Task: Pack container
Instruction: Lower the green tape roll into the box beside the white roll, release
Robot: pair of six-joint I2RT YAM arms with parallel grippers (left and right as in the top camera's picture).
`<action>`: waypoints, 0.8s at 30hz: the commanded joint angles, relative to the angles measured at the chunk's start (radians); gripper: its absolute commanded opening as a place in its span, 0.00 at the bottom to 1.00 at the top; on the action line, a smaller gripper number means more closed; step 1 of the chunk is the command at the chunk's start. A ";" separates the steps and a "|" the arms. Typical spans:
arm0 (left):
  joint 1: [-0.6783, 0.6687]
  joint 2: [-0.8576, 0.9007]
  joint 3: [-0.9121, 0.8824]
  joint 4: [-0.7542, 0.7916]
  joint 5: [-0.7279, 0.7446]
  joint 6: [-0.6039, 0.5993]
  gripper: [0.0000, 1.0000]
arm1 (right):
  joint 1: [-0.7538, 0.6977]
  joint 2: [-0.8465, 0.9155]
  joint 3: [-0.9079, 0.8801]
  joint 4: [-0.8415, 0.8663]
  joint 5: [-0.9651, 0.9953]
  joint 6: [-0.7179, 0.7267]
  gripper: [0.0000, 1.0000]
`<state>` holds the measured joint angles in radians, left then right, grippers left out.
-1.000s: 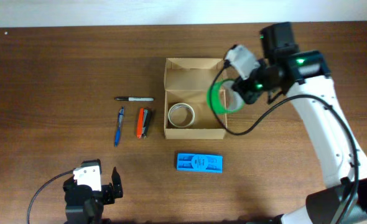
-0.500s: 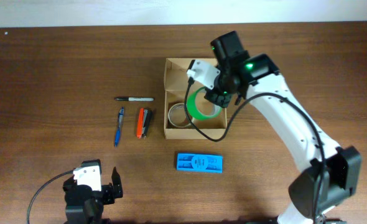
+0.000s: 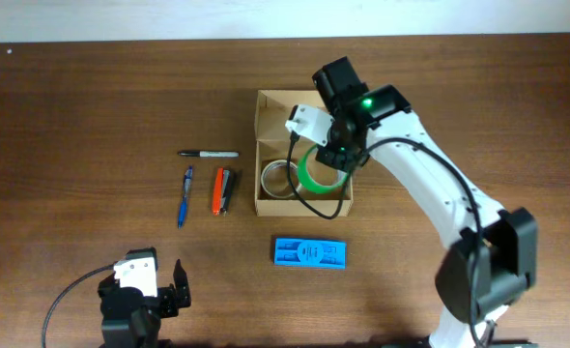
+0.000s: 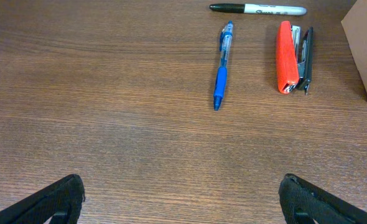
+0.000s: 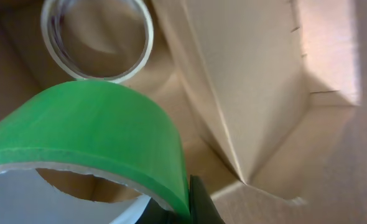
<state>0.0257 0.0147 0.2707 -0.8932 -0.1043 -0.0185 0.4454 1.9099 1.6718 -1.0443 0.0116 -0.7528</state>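
Container [image 3: 277, 114] sits open mid-table. The right gripper [image 3: 335, 153] is clamped on a green tape roll [image 3: 314, 174], holding it tilted within the box's right half, just beside a clear tape roll [image 3: 279, 180] lying on the box floor. The left gripper [image 4: 180, 198], at the near left, is spread wide and empty. A marker [image 3: 209, 153], blue pen [image 3: 185, 195] and orange stapler [image 3: 223, 190] lie left of the box.

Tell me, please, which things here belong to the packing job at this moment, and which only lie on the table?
In the job:
cardboard box
green tape roll, held by the right fingers
clear tape roll, already inside the box

Lying about, untouched for now:
black marker
blue pen
orange stapler
blue plastic case
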 commanded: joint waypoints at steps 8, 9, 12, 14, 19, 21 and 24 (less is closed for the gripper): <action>0.005 -0.009 -0.007 0.000 0.003 0.016 1.00 | 0.007 0.077 0.011 0.012 0.012 -0.003 0.03; 0.005 -0.009 -0.007 0.000 0.003 0.016 1.00 | 0.007 0.077 0.011 0.012 0.012 -0.003 0.04; 0.005 -0.009 -0.007 0.000 0.003 0.016 1.00 | 0.007 0.078 0.011 0.012 0.012 -0.003 0.04; 0.005 -0.009 -0.007 0.000 0.003 0.016 1.00 | 0.007 0.078 0.011 0.013 0.011 -0.003 0.04; 0.005 -0.009 -0.007 0.000 0.003 0.016 1.00 | 0.007 0.079 0.008 0.012 -0.011 -0.002 0.03; 0.005 -0.009 -0.007 0.000 0.003 0.016 1.00 | 0.007 0.079 0.002 0.013 -0.011 -0.002 0.03; 0.005 -0.009 -0.007 0.000 0.003 0.016 1.00 | 0.007 0.079 -0.006 0.013 -0.015 -0.002 0.07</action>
<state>0.0257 0.0147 0.2707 -0.8932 -0.1043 -0.0185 0.4454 1.9911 1.6714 -1.0351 0.0143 -0.7570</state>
